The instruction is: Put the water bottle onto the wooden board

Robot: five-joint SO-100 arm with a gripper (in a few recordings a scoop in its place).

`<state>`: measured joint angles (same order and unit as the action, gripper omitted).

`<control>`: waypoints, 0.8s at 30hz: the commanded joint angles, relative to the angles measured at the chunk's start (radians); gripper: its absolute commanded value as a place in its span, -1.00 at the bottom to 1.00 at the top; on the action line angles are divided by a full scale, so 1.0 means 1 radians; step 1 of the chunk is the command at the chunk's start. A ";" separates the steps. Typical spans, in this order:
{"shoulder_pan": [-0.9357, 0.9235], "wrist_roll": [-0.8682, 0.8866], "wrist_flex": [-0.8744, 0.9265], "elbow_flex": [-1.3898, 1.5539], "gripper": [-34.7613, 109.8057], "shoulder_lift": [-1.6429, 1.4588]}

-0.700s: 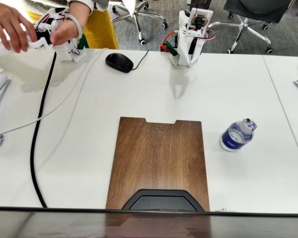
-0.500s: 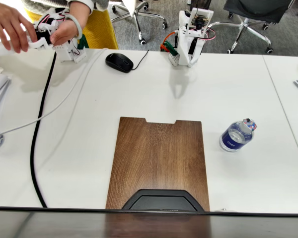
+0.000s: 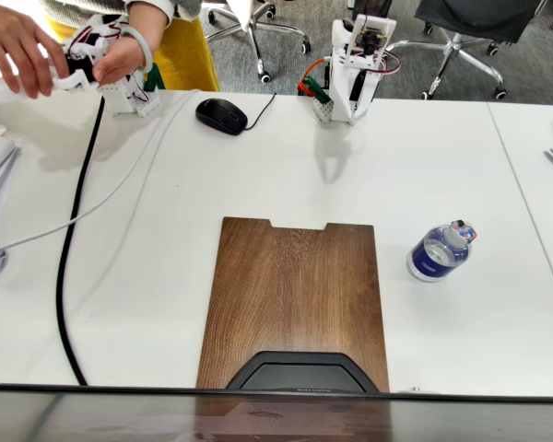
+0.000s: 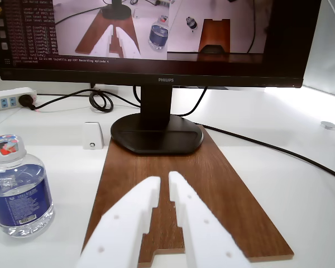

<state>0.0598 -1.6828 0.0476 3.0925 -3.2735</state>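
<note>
Left of the pincer, on bare table: the water bottle, upright and untouched.

The pincer is empty, its fingers nearly together with only a slim gap, seemingly closed. It points along the wooden board, ahead and below it. Nothing is done yet: reaching, gripping, lifting and placing all remain.

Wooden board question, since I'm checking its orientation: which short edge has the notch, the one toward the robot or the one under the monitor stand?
The wooden board has its notch on the short edge facing the gripper; the opposite edge sits under the black monitor stand.
</note>
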 commanded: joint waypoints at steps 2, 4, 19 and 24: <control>0.015 -0.011 0.011 -0.009 -0.52 -0.025; 0.015 -0.011 0.011 -0.009 -0.52 -0.025; 0.014 -0.011 0.014 -0.009 -0.29 -0.025; 0.015 -0.011 0.018 -0.009 0.22 -0.025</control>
<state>0.0598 -1.6828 0.0476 3.0925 -3.2735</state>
